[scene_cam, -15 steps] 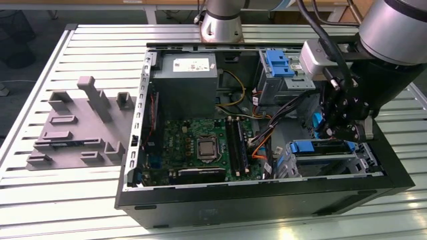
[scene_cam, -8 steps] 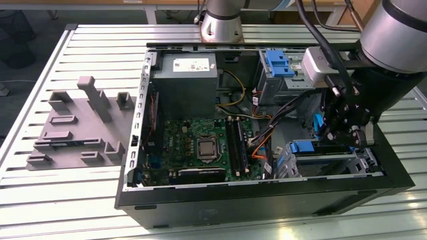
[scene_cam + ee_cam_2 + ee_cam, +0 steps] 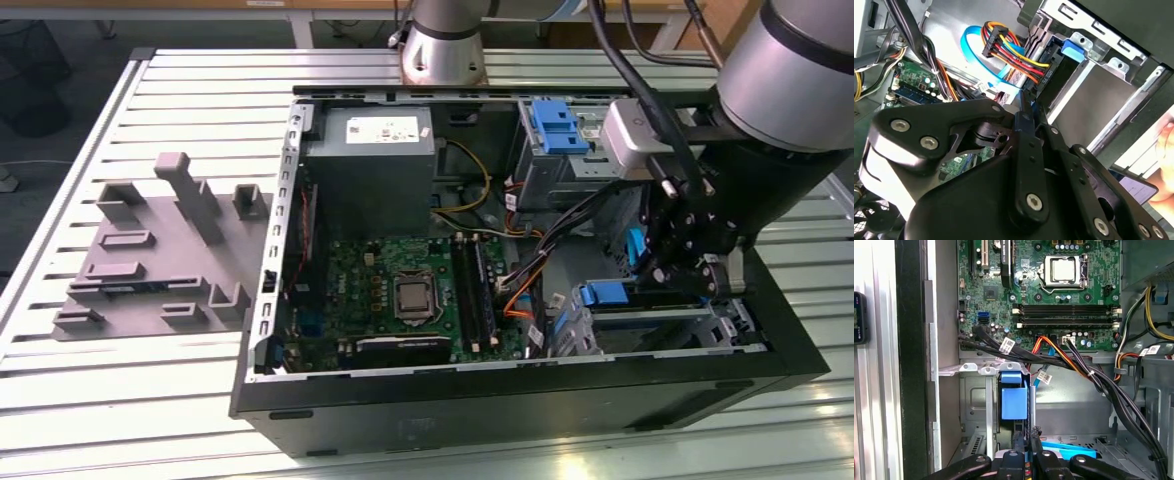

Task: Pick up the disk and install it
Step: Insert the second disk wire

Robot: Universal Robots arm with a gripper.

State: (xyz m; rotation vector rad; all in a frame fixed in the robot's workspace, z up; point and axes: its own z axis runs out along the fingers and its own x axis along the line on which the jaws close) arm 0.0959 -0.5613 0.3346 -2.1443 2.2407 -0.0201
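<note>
Hand (image 3: 1026, 452) clenched, fingers together, low inside open computer case (image 3: 534, 395) at 4 o'clock; disk (image 3: 1014, 402) with blue rail seated in metal bay (image 3: 974, 405), walls close beside.

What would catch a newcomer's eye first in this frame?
The open computer case on the slatted table, with its green motherboard exposed. At the exterior view's right, the arm's black pincer reaches down into the case by the drive cage, next to a bright blue plastic piece. A grey fixture of upright blocks sits on the table at the exterior view's left.
</note>
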